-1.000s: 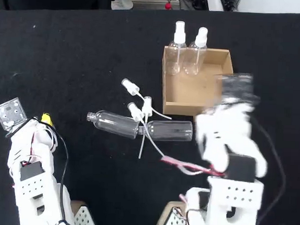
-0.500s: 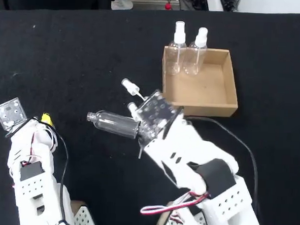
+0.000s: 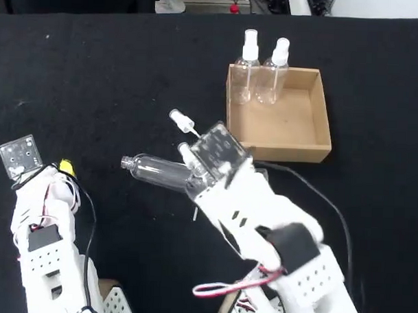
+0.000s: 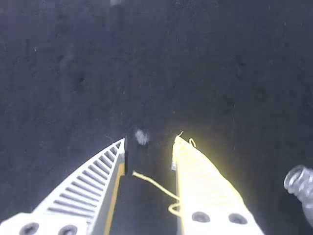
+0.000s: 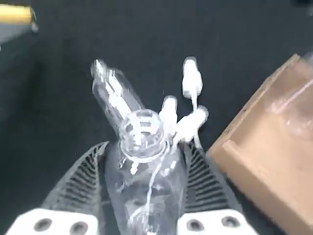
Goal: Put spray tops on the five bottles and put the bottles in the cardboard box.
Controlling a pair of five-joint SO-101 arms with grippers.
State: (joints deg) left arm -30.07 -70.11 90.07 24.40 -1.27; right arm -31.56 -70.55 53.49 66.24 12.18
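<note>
**A:** Status?

**B:** Two of five done. The capped bottles stand in the box, against its far wall. Left to do: cap the others and box them.

**A:** Grippers?

**B:** The right gripper is clamped on the held bottle, one finger on each side of the body, no top on it. It's off the table; the arm blocks it from above. The left gripper is part open with nothing in it, over bare table on its own side.

**A:** Which way do they point?

**B:** Held bottle: long axis runs along the fingers, open neck out past the tips, aimed at the loose tops. The flat bottle lies between the arms, axis roughly across the table, neck toward the left arm. I count three loose tops, clustered near its base end, between it and the box.
</note>
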